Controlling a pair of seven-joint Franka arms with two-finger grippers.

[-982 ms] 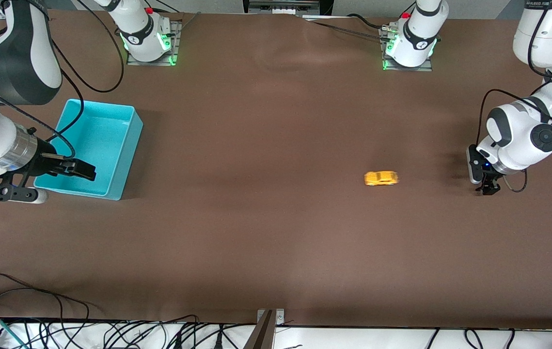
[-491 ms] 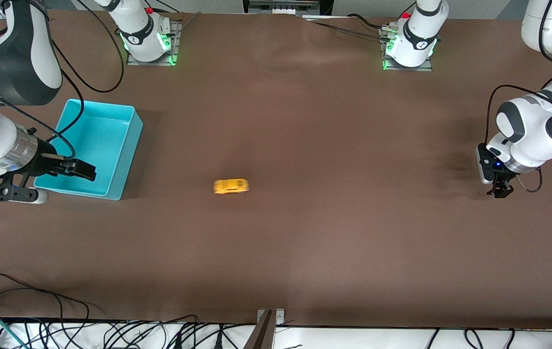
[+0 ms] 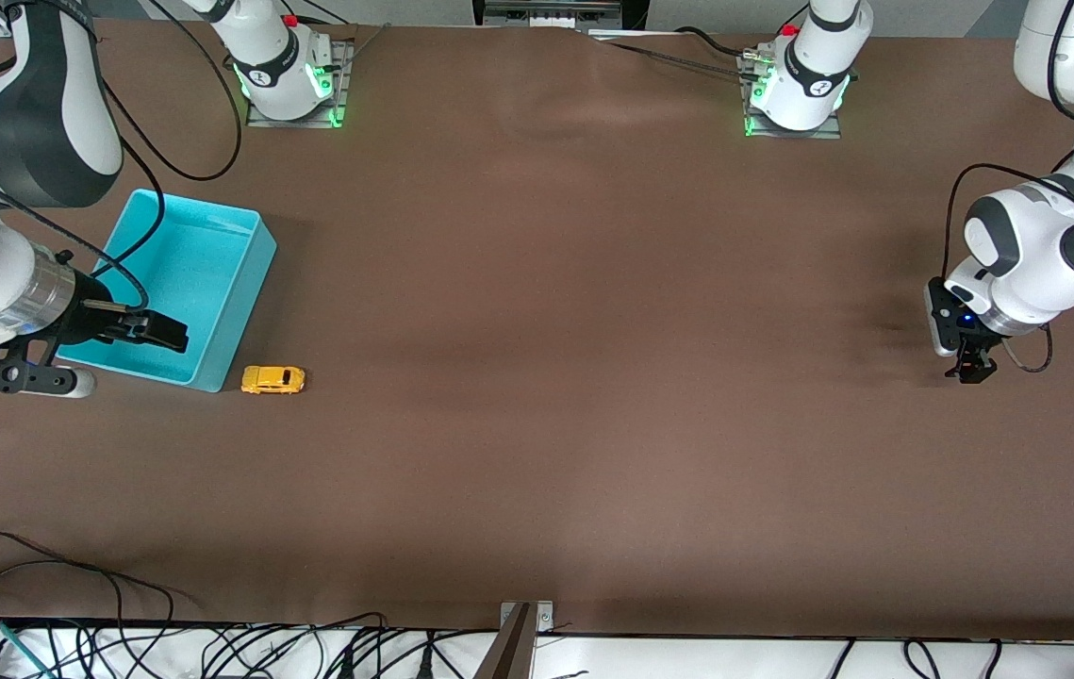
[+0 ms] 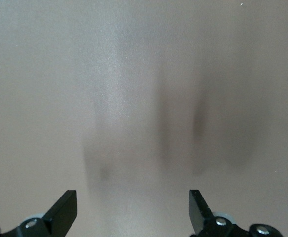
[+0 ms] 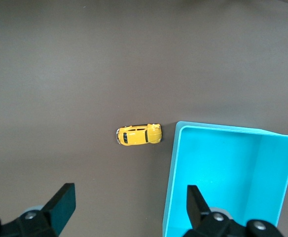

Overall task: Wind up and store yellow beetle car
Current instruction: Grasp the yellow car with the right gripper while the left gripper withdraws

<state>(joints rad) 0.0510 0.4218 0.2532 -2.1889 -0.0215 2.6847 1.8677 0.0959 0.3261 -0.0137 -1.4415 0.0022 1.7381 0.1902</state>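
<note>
The turquoise bin point(image 3: 180, 294) at the frame's left edge walls off one end of the yellow beetle car point(image 3: 272, 379), which sits just beside its lower corner. The right gripper point(image 3: 155, 332) hangs open over the bin's lower rim. The brown table point(image 3: 593, 377) spreads bare above, below and toward the centre from the car.

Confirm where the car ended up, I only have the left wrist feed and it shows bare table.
Observer: The yellow beetle car sits on the table right beside the turquoise bin, at its corner nearer the front camera, not inside.
Operator: Right gripper near it?
Observer: The right gripper is open over the bin's nearer edge, holding nothing.
Operator: Is the bin empty?
Observer: Nothing shows in the part of its floor that the right wrist view covers.
Operator: And my gripper?
Observer: The left gripper is open at the left arm's end of the table, away from the car.
</note>
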